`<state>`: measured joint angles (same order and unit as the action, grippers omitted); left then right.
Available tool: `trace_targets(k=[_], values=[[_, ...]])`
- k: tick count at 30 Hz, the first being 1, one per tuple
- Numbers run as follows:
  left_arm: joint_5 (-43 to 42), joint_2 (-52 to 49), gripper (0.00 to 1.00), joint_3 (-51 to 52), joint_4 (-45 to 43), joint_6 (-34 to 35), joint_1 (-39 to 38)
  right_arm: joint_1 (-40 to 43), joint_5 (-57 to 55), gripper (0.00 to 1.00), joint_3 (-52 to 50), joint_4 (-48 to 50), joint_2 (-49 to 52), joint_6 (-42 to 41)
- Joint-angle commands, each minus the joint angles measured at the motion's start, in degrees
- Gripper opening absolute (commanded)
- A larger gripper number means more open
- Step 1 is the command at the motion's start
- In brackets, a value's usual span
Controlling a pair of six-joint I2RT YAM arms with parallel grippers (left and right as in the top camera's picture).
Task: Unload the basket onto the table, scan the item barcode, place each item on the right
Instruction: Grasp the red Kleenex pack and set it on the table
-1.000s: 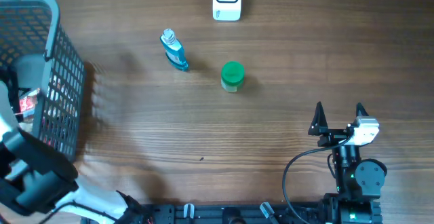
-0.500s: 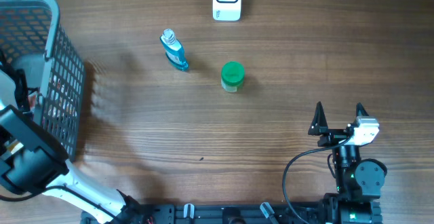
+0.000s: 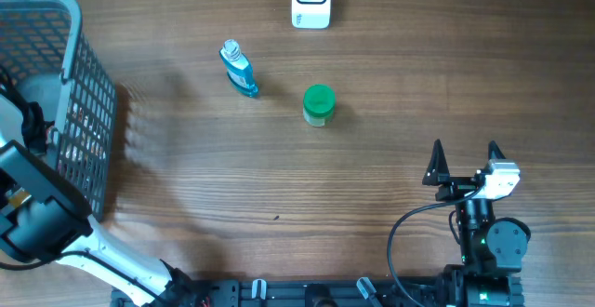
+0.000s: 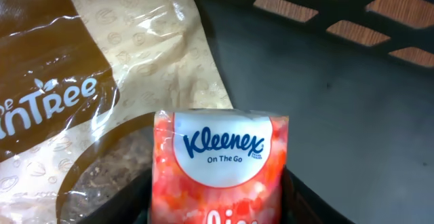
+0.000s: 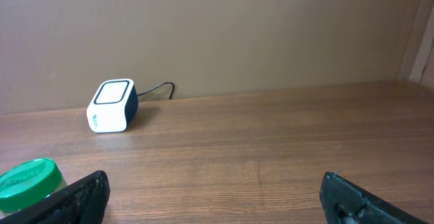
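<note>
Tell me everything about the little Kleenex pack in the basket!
The Kleenex pack is a small soft-looking packet in shiny plastic, orange-red with pale speckles. A white rounded label says Kleenex in blue, then On The Go. It stands upright facing the left wrist camera, its bottom cut off by the picture's edge. It is inside the basket, above the grey floor, beside a brown-and-tan bag. The left gripper's dark fingers flank its sides; whether they squeeze it cannot be told.

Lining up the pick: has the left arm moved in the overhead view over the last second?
Yes. The left arm has shifted slightly to the right in the picture, mainly lowering further into the grey basket.
</note>
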<state>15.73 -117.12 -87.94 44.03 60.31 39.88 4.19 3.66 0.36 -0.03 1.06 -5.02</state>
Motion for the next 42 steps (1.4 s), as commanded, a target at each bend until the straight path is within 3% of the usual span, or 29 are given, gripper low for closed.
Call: trace_targets(k=[1, 9, 17, 21, 22, 26, 30, 34, 38, 42], values=[[-0.7, -0.8, 0.41, 0.4, 0.5, 0.1, 0.4, -0.1, 0.5, 1.00, -0.1, 0.1, -0.1, 0.5], [-2.2, 1.7, 0.41, 0.3, 1.0, -0.1, 0.4, -0.1, 0.5, 1.00, -0.1, 0.1, -0.1, 0.5], [-4.6, 18.1, 0.41, 0.3, 2.4, -1.6, 0.4, -0.1, 0.5, 1.00, -0.1, 0.1, -0.1, 0.5], [-11.6, 28.7, 0.41, 0.3, 3.2, -1.6, 0.4, -0.1, 0.5, 1.00, -0.1, 0.1, -0.1, 0.5], [-18.1, 35.7, 0.41, 0.3, 3.1, -1.6, 0.3, -0.1, 0.5, 1.00, -0.1, 0.1, -0.1, 0.5], [-28.0, 44.7, 0.41, 0.3, 1.4, -1.6, -1.4, -0.1, 0.5, 1.00, -0.1, 0.1, -0.1, 0.5], [-31.5, 51.5, 0.43, 0.3, -0.5, -1.9, -11.6, -0.1, 0.5, 1.00, -0.1, 0.1, -0.1, 0.5], [-30.4, 51.8, 0.45, 0.3, -2.6, -8.1, -28.1, -0.1, 0.5, 1.00, -0.1, 0.1, -0.1, 0.5], [-20.7, 46.8, 0.46, 0.3, -0.7, -15.0, -47.3, -0.1, 0.5, 1.00, -0.1, 0.1, -0.1, 0.5], [-8.5, 38.9, 0.50, 0.3, 4.1, -20.6, -60.7, -0.1, 0.5, 1.00, -0.1, 0.1, -0.1, 0.5]])
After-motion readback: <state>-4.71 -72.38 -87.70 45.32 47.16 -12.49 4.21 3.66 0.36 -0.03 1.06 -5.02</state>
